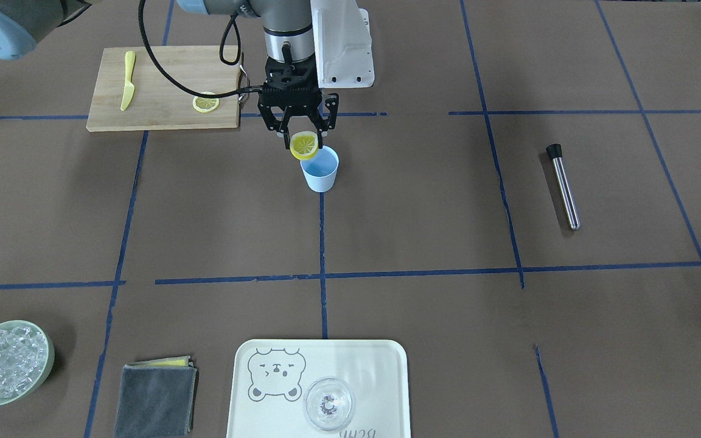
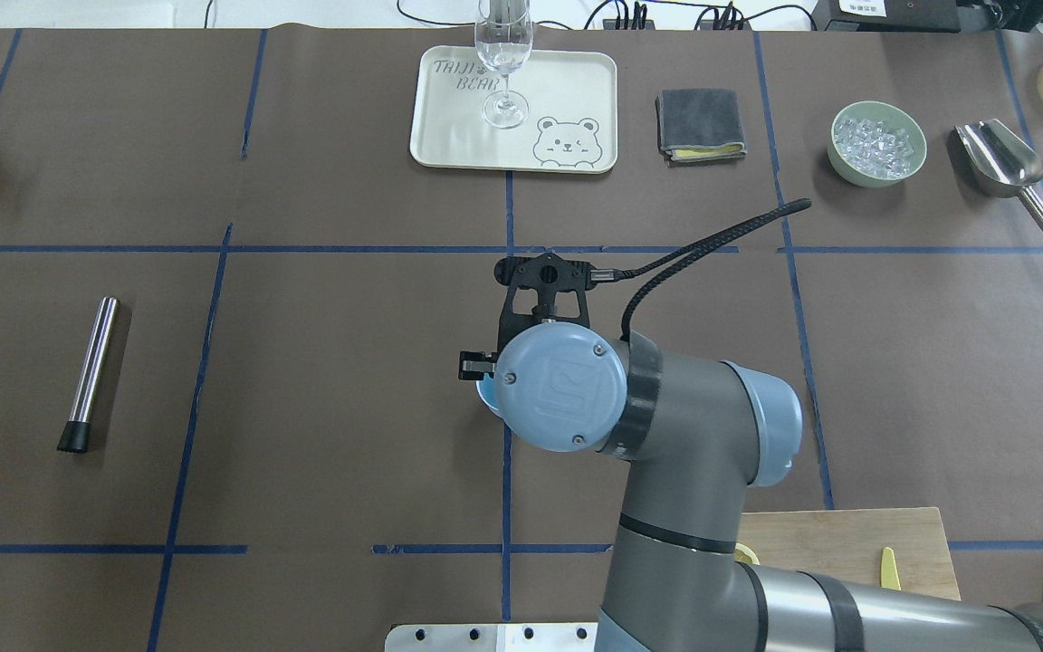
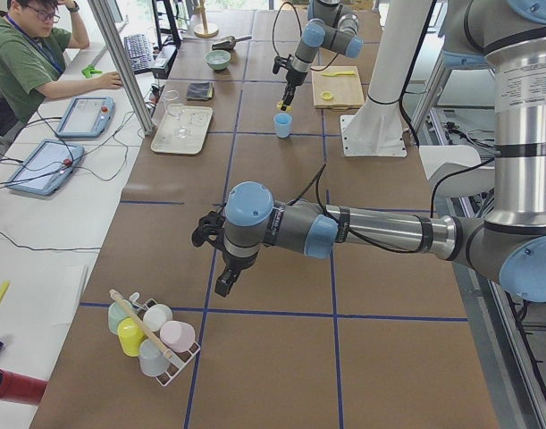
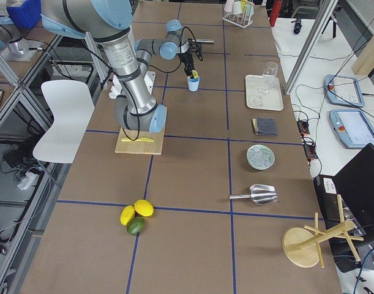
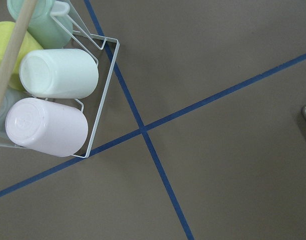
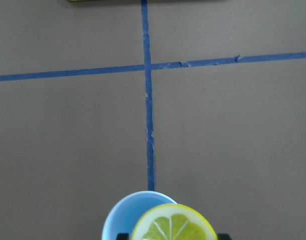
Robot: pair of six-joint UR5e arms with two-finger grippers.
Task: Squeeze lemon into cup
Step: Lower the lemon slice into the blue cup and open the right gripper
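Note:
My right gripper is shut on a lemon slice, held upright by its rind just above the near rim of the light blue cup. The right wrist view shows the slice in front of the cup's mouth. A second lemon slice lies on the wooden cutting board. My left gripper hangs above the table beside a rack of cups. It shows only in the exterior left view, so I cannot tell if it is open or shut.
A yellow plastic knife lies on the board. A steel tube lies to one side. A bear tray holds a clear glass. A grey cloth and a green bowl of ice are near it.

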